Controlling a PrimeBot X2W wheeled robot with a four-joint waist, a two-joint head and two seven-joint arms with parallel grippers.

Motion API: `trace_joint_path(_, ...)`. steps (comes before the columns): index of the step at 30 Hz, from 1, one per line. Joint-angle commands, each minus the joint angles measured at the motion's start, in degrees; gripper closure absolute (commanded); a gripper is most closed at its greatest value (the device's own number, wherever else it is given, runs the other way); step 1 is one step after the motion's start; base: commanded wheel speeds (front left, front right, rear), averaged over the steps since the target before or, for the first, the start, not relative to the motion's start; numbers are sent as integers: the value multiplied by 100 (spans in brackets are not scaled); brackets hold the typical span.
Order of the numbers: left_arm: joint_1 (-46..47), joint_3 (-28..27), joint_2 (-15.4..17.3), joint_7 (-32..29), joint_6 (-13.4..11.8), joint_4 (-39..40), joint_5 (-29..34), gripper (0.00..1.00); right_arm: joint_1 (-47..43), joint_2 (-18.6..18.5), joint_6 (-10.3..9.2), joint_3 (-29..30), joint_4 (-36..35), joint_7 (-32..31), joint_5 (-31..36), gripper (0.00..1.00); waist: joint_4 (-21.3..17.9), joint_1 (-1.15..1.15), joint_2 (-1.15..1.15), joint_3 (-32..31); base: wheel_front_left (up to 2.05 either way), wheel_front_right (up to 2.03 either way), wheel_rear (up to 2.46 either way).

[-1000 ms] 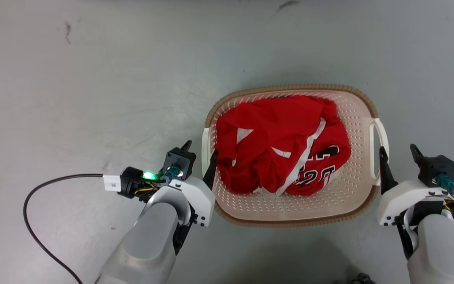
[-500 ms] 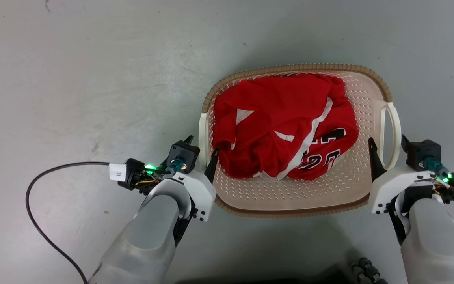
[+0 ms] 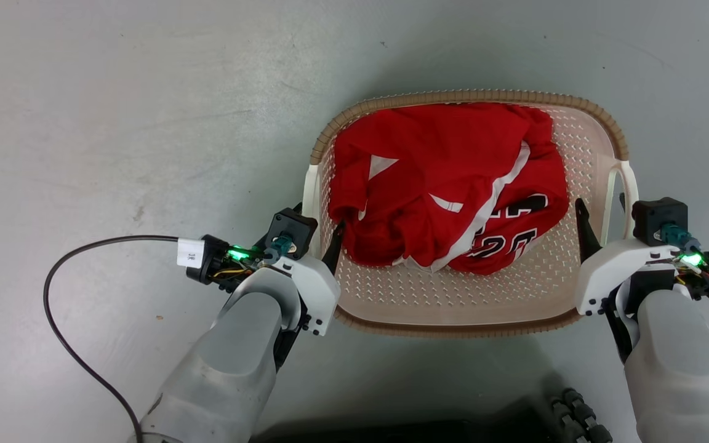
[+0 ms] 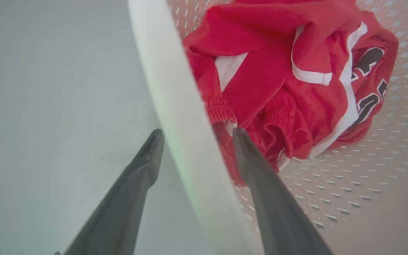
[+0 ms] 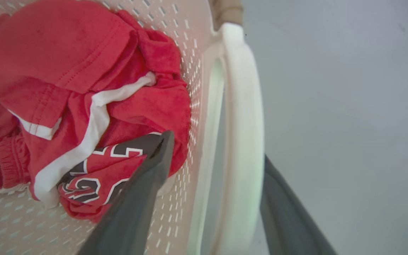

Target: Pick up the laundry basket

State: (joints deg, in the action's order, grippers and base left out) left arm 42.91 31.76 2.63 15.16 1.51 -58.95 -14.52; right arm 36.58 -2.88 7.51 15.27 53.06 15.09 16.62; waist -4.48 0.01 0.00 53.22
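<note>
We judge the task about half done: the reach is made, the squeeze and the lift are left. The laundry basket [image 3: 453,301] sits at centre right of the head view and seems to rest on the grey floor [image 3: 114,123], with a crumpled red jersey [image 3: 447,178] filling its upper part. Both arms come up from the bottom corners of that view, forearms angled inward, one on each short side of the basket. The left gripper [image 3: 317,224] stands at the basket's left edge with its fingers spread on either side of the white left handle [image 3: 312,197]. In the left wrist view one finger [image 4: 147,159] is outside over bare floor, and the other lies inside, near the jersey's hem. The handle bar [image 4: 175,106] runs up between them, with a gap showing on the outer side. The right gripper [image 3: 600,212] mirrors this at the right edge, spread around the white right handle [image 3: 628,191]. In the right wrist view its inner finger [image 5: 154,163] lies over the jersey's black numerals, and the outer finger is partly hidden behind the handle bar [image 5: 243,124]. Neither gripper looks pressed onto its handle yet. We think both must close on the bars and then rise together, level, so the basket does not tip.
</note>
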Motion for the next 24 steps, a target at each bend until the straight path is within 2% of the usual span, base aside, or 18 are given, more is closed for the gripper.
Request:
trace_joint_path(1,83,28,42,1,-16,-81,-5,31,108,1,-4,26,62,12,-31,100,-3,-1,0,15,0,0,0)
trace_joint_path(2,97,37,41,1,-13,-83,-14,89,125,2,-4,37,153,11,-66,100,-1,-1,0,17,0,0,0)
trace_joint_path(3,108,47,41,1,-7,-79,-14,100,150,2,-4,41,199,12,-64,100,-2,-1,0,15,0,0,0)
trace_joint_path(14,-79,177,41,22,82,-33,-163,100,-62,-61,-15,-2,442,6,87,100,50,-1,0,-446,0,0,0)
trace_joint_path(24,-570,300,35,23,98,-191,-686,100,-397,-53,-14,-327,788,5,154,100,172,-1,0,-1595,0,0,0)
